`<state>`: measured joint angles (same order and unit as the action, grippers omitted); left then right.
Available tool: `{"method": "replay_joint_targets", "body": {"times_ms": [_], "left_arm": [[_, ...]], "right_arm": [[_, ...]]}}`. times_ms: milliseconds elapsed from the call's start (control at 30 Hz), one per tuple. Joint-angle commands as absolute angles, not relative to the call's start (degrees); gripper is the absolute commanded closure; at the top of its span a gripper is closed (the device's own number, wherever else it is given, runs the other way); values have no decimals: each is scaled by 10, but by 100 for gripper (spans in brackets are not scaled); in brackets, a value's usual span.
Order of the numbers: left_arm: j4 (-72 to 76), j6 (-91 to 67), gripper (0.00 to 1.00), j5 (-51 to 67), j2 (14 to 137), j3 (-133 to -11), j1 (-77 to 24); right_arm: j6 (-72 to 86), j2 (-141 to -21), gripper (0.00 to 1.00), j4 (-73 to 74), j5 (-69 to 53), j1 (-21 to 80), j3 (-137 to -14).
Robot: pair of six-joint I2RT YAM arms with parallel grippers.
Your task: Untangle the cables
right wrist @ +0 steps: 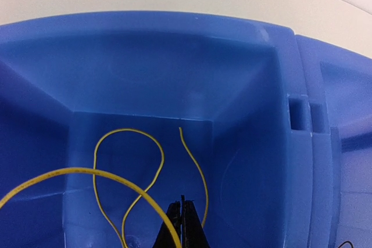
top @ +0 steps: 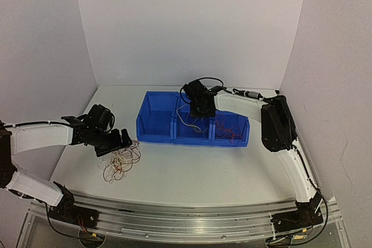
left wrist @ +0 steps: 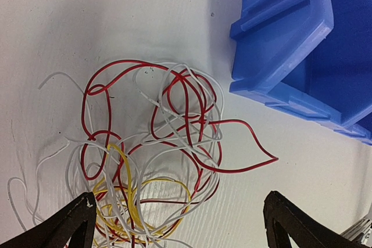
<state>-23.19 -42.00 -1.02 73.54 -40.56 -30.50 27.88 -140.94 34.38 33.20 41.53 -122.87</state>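
Note:
The cables (top: 121, 161) lie in a loose tangle of red, white and yellow loops (left wrist: 151, 155) on the white table, left of the blue bins. My left gripper (top: 124, 139) hangs just above the tangle, open wide (left wrist: 180, 201), with the yellow and white loops lying between its fingers and untouched. My right gripper (top: 200, 114) is over the middle bin (top: 192, 135), its jaws pressed shut (right wrist: 183, 201). A thin yellow cable (right wrist: 131, 149) dangles from it, looping down inside the bin.
Three blue bins stand in a row at the table's centre: the left one (top: 157, 121) shows nothing inside, the right one (top: 230, 130) holds red cables. A corner of the left bin (left wrist: 279, 39) is close to the tangle.

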Motion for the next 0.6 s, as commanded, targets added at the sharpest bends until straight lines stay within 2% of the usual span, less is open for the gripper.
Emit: {"method": "replay_joint_targets", "body": {"times_ms": [0, 100, 233, 267, 567], "left_arm": [[-238, -423, 0, -5, 731, -414, -308], [-237, -423, 0, -4, 732, -415, -308], [-234, -422, 0, -3, 736, -417, -308], [-234, -422, 0, -2, 738, -418, -308], [-231, -422, 0, -2, 740, -420, -308]], "right_arm": [[276, -1426, 100, 361, 317, 408, -1255], [274, -1418, 98, 363, 300, 405, -1250], [267, -1398, 77, 364, 268, 406, -1250], [266, -1392, 74, 364, 264, 406, -1250], [256, -1342, 66, 364, 225, 408, -1250]]}}
